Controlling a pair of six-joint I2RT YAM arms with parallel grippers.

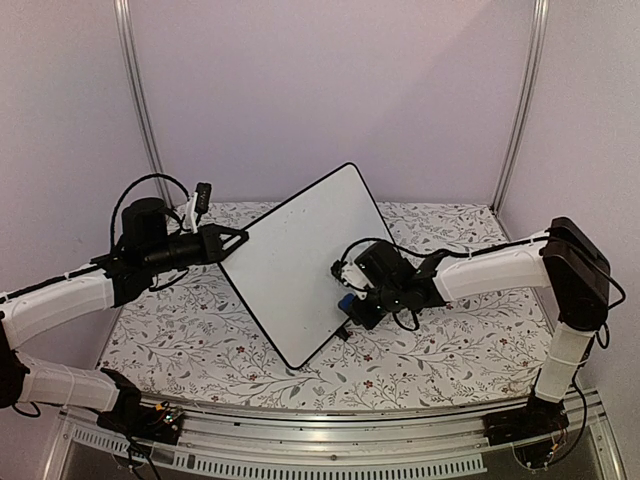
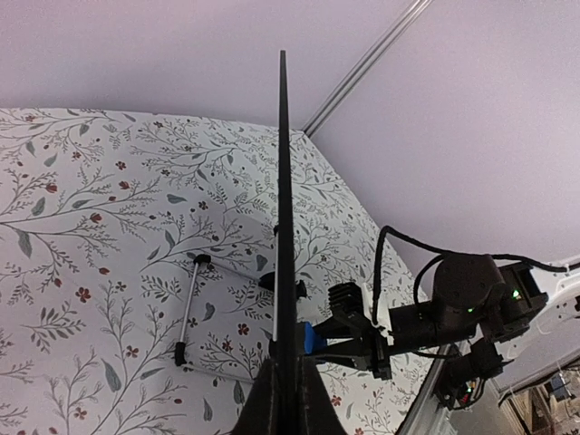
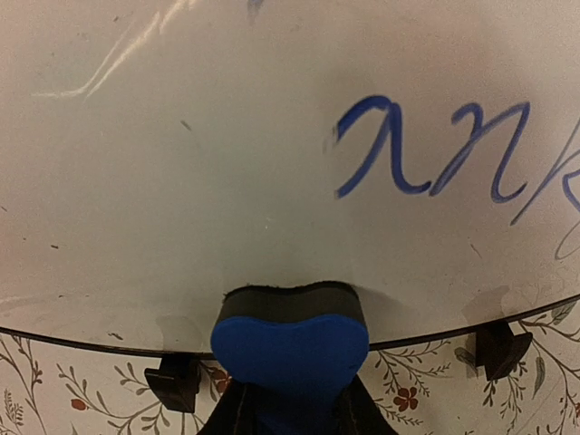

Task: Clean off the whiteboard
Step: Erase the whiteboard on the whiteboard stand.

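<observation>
The whiteboard (image 1: 300, 265) stands in the middle of the table (image 1: 460, 350), its nine-o'clock edge pinched tight by the left gripper (image 1: 240, 240) as a brace, while the right gripper (image 1: 348, 300), clamping the blue eraser (image 3: 290, 344), presses at four o'clock.

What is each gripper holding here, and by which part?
Left gripper clamps the whiteboard by its side edge. Right gripper holds the eraser by its blue back, felt side toward the whiteboard.

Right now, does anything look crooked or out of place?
The whiteboard stands askew, one corner pointing at the arms, pinched at its edge by the left gripper. Blue writing is unerased near the eraser in the right gripper.
</observation>
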